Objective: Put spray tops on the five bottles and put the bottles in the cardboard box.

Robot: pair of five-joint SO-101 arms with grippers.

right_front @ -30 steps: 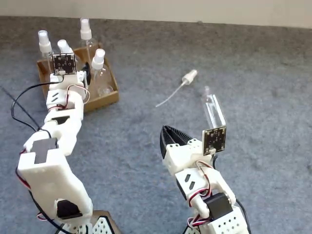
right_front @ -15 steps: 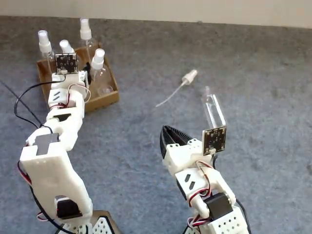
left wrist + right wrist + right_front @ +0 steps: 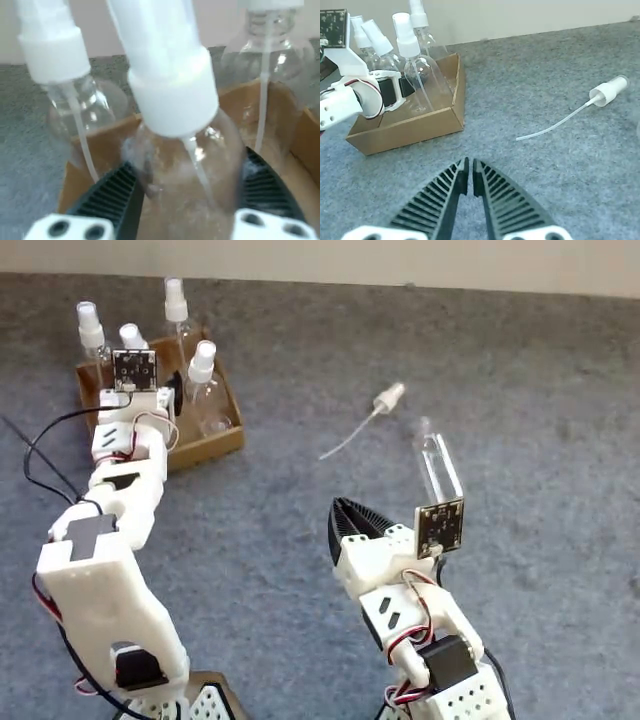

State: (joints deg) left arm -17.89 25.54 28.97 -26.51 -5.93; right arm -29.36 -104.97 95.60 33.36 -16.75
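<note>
The left end effector (image 3: 190, 175) sits in the cardboard box (image 3: 225, 440) at the far left of the grey worktop (image 3: 300, 340). Its black fingers (image 3: 117, 197) are opening on either side of a clear bottle with a white spray top that leans towards the left. Three more capped bottles are with it: the far-left bottle (image 3: 90, 328) by the box's far left corner, the far bottle (image 3: 176, 302) at the box's far edge, and the right-hand bottle (image 3: 202, 368) upright inside the box just right of the left end effector. In the right wrist view all four stand close together, with their thin tubes visible through the clear walls. Well apart from the box, right of the middle of the worktop, the loose spray top (image 3: 388, 398) lies on its side, its long tube trailing towards the near left. Just to the near right of it lies the uncapped bottle (image 3: 438, 462), on its side with its open neck pointing away. The right end effector (image 3: 470, 175) hangs above the bare worktop nearer the front, left of that bottle. Its ridged fingers are drawn almost together with only a slit between them, and it grasps nothing.
</note>
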